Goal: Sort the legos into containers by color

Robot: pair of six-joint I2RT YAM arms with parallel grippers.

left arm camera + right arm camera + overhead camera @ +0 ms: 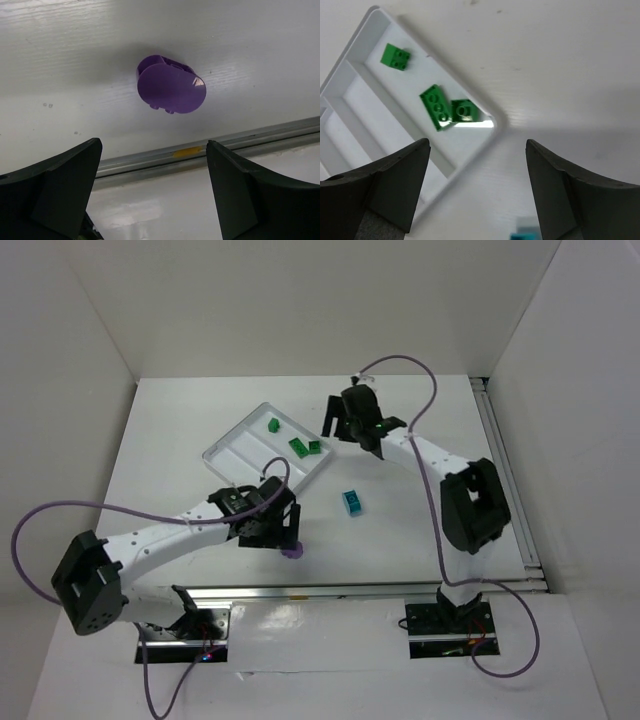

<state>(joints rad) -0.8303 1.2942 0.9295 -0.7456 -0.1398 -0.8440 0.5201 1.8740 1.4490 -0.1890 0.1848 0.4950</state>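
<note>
A flat, rounded purple plastic piece (292, 551) (171, 86) lies on the white bench (420, 530), loose and well apart from the shallow white plastic tray (222, 448) (496, 123) with its long parallel compartments. The left arm (170, 535) is plainly the nearer one. Its jaws are spread wide and empty, and in the wrist view the piece shows ahead of the gap, a touch right of its middle and not yet between the tips. The piece's long axis runs roughly across that view, about in line with the way the jaws would shut. A grasp would likely want the wrist turned to take the narrower width, or else a full-width opening. How high the tips hang above the bench cannot be told. The right arm's jaws, also wide and holding nothing, hover by the tray's right corner. There three bright green studded bricks (298, 447) (436, 107) sit in the outer compartment, two touching and one apart further along. A slightly larger cyan brick (352, 502) (527, 233) rests on the bench between the two arms, nearer the right one. The bench is smooth with a faint grain, so the thin piece may skid if nudged. A metal rail (210, 145) runs along the near edge just beside the piece, and plain white walls close in the sides and back.
</note>
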